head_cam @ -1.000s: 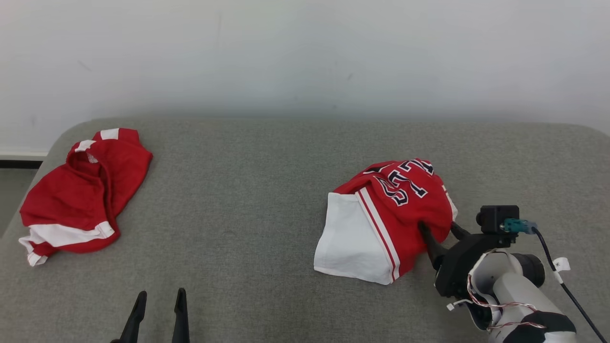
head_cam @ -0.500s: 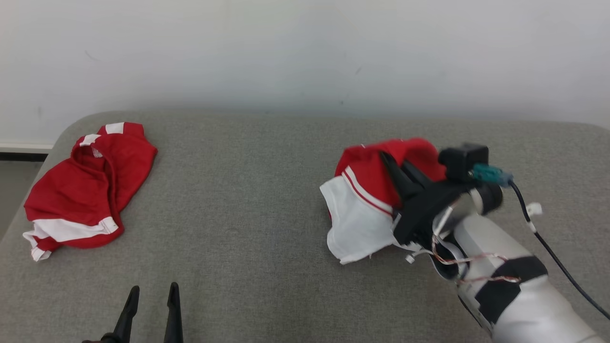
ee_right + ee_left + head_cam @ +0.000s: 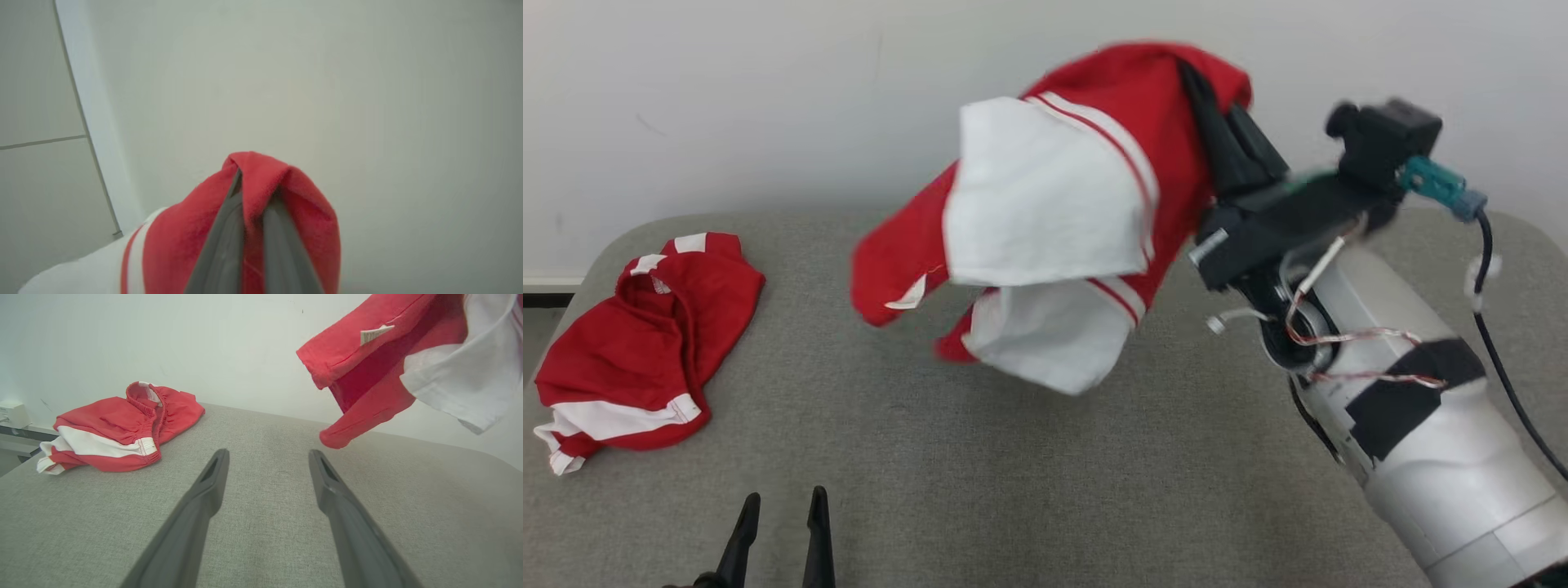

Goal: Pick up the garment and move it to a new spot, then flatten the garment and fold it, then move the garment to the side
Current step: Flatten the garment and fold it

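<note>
A red and white garment [image 3: 1054, 220] hangs in the air above the grey table [image 3: 1013, 474], its folds drooping toward the middle. My right gripper [image 3: 1213, 90] is shut on the red fabric at the garment's top, raised high on the right. In the right wrist view the garment [image 3: 261, 192] is pinched between the two dark fingers [image 3: 220, 237]. The garment [image 3: 392, 367] dangles at the upper right of the left wrist view. My left gripper [image 3: 778, 506] stands open low at the table's near left edge, its fingers [image 3: 204, 498] spread with nothing between them.
A second red and white garment [image 3: 637, 351] lies crumpled at the table's far left, also seen in the left wrist view [image 3: 118, 428]. A pale wall [image 3: 768, 98] stands behind the table. My right forearm [image 3: 1421, 425] with its black cable fills the right side.
My right gripper shut on the garment and lifted it off the table, carrying it up and to the left. The head camera shifted slightly. The left gripper stayed put.
</note>
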Available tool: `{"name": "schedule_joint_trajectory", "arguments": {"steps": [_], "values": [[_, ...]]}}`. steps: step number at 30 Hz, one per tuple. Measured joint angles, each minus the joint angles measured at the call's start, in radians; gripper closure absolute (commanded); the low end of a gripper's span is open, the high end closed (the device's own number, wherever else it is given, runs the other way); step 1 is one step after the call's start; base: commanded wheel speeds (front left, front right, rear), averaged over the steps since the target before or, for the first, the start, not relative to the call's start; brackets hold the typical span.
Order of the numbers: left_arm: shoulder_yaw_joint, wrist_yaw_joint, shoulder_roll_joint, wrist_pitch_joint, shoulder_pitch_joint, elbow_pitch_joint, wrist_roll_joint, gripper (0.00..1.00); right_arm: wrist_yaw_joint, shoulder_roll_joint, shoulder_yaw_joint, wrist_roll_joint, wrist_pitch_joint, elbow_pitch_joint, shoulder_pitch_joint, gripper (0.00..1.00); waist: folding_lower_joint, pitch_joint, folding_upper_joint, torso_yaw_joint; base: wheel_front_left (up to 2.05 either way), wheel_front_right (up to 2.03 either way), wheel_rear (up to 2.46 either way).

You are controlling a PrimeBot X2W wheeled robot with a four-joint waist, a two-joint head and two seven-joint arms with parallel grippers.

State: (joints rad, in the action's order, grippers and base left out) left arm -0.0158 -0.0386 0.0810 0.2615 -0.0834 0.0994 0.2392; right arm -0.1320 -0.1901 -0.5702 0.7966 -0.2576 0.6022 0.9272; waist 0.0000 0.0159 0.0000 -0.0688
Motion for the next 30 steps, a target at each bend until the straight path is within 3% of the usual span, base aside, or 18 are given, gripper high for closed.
{"name": "schedule_joint_trajectory", "arguments": {"steps": [8, 9, 10, 11, 19, 25, 27, 30], "values": [[0.002, -0.011, -0.005, 0.002, 0.0, 0.004, 0.0, 0.0, 0.0, 0.011, 0.158, -0.035, 0.071, 0.474, -0.12, 1.0, 0.0, -0.014, 0.0001, 0.015, 0.0, 0.0, 0.0], [0.003, -0.014, -0.006, 0.002, 0.001, 0.004, 0.0, 0.0, 0.0, 0.011, 0.175, -0.043, 0.062, 0.517, -0.126, 0.71, 0.0, -0.017, 0.0001, 0.017, 0.0, 0.0, 0.0], [0.002, -0.015, -0.007, 0.002, 0.004, 0.005, 0.0, 0.0, 0.0, 0.01, 0.19, -0.05, 0.052, 0.562, -0.128, 0.56, 0.0, -0.021, 0.0001, 0.02, 0.0, 0.0, 0.0], [0.003, -0.015, -0.008, 0.002, 0.007, 0.006, 0.0, 0.0, 0.0, 0.01, 0.204, -0.058, 0.044, 0.598, -0.127, 0.0, 0.0001, -0.023, 0.0001, 0.022, 0.0, 0.0, 0.0], [0.011, -0.024, -0.012, 0.002, 0.017, 0.02, -0.002, 0.0, 0.0, -0.018, 0.249, -0.106, 0.01, 0.676, -0.133, 0.0, 0.0001, -0.023, 0.0001, 0.04, 0.0, 0.0, 0.0], [0.016, -0.032, -0.014, 0.002, 0.015, 0.026, -0.006, 0.0, 0.0, -0.097, 0.21, -0.265, 0.005, 0.687, -0.154, 0.0, 0.0, -0.004, 0.0001, 0.047, 0.0, 0.0, 0.0], [0.019, -0.033, -0.015, 0.002, 0.014, 0.026, -0.008, 0.0, 0.0, -0.092, 0.179, -0.331, 0.001, 0.688, -0.152, 0.0, -0.0001, 0.0, 0.0, 0.047, 0.0, 0.0, 0.0], [0.023, -0.034, -0.018, 0.002, 0.012, 0.025, -0.009, 0.0, 0.0, -0.03, 0.122, -0.413, -0.003, 0.663, -0.157, 0.0, 0.0, 0.004, 0.0, 0.048, 0.0, 0.0, 0.0]]}}
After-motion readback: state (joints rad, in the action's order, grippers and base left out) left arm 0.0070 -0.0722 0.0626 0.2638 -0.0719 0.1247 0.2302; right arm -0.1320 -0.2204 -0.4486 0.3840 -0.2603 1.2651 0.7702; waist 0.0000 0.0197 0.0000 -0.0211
